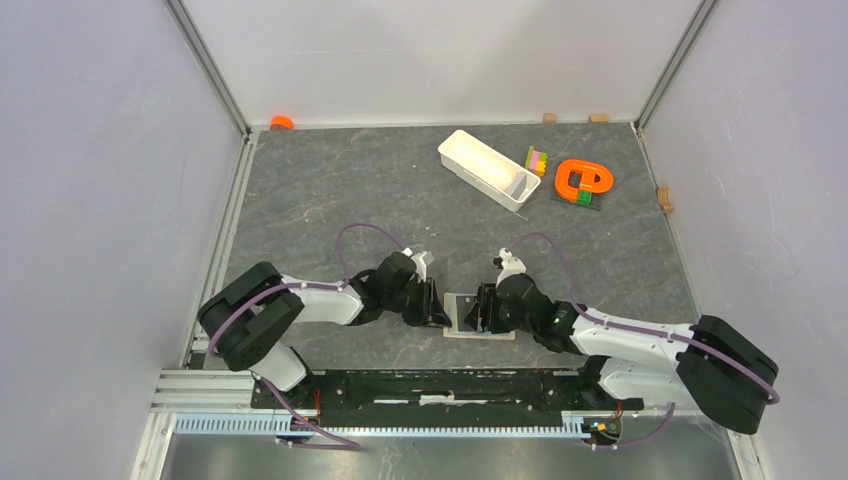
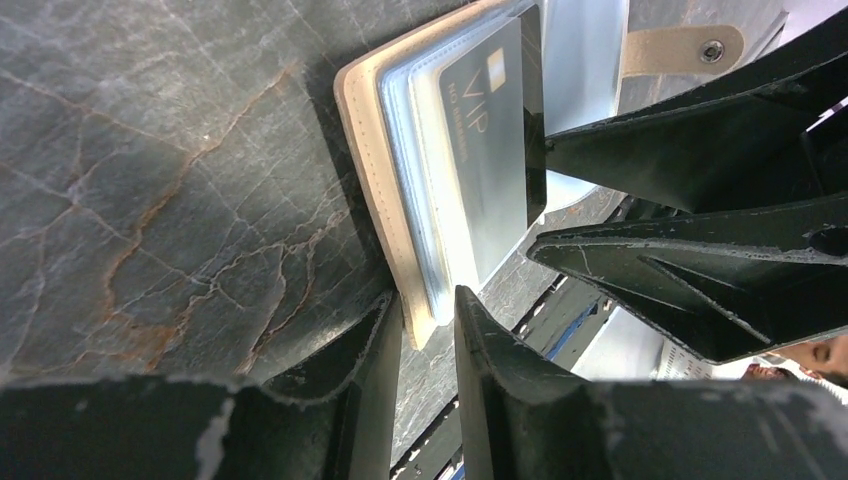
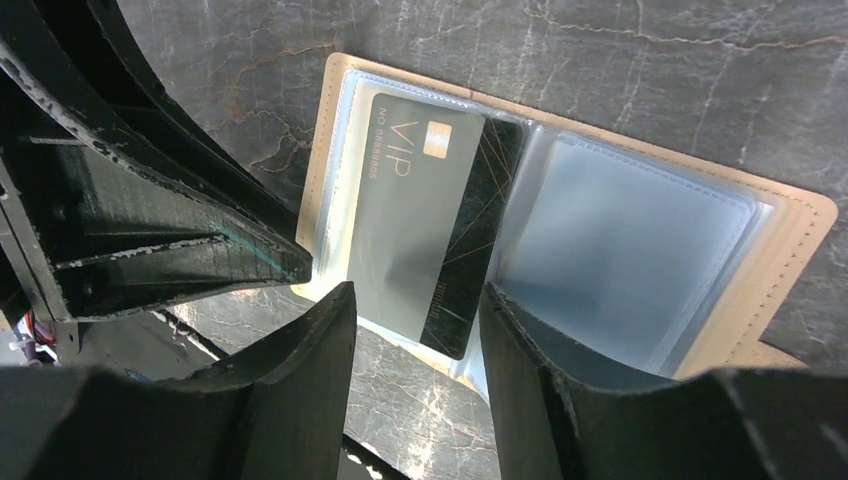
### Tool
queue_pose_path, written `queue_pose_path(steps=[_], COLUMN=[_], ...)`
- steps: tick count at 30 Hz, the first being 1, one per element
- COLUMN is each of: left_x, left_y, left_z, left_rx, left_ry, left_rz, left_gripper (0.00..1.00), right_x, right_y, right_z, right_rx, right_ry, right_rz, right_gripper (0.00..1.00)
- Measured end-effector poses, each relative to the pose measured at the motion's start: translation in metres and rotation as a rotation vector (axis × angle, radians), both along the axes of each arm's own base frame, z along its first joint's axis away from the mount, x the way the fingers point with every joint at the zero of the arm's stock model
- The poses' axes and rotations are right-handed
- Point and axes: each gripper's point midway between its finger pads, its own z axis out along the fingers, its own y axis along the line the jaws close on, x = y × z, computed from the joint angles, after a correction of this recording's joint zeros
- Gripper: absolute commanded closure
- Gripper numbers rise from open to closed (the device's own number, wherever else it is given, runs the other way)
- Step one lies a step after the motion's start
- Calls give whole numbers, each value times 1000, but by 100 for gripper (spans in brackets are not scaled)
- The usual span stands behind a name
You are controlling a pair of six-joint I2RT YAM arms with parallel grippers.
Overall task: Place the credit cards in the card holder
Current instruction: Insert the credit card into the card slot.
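Observation:
The tan card holder [image 1: 478, 318] lies open between my two grippers, its clear sleeves facing up [image 3: 790, 240]. Its snap tab [image 2: 680, 48] points toward me. A black VIP credit card [image 3: 420, 220] sits partly in the left half's sleeve, its near end sticking out; it also shows in the left wrist view [image 2: 485, 150]. My left gripper [image 1: 438, 305] is closed on the near corner of the card holder's left half [image 2: 375, 170]. My right gripper [image 3: 415, 320] is open, one jaw on each side of the black card's near end. I cannot make out the pale blue-grey card.
A long white tray [image 1: 488, 168] stands at the back, with coloured blocks [image 1: 537, 159] and an orange looped piece [image 1: 583, 180] to its right. Small wooden blocks [image 1: 665, 197] lie by the right wall. An orange cap [image 1: 281, 122] sits at the back left corner.

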Motion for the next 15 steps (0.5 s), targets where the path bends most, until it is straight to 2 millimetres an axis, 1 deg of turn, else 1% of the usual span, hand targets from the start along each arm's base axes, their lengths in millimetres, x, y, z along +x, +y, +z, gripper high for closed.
queue_pose_path(steps=[9,15], left_x=[-3,-4], left_y=[-3,-4], left_z=[1,1], left_rx=[-4,-4], left_ry=[3,3], left_rz=[-16,-18], left_gripper=[67,65], right_x=[1,-1], right_y=[14,15], right_z=[5,3], right_rx=[-2,-15], right_ry=[-9,-10], right_rz=[36,45], right_gripper=[49,49])
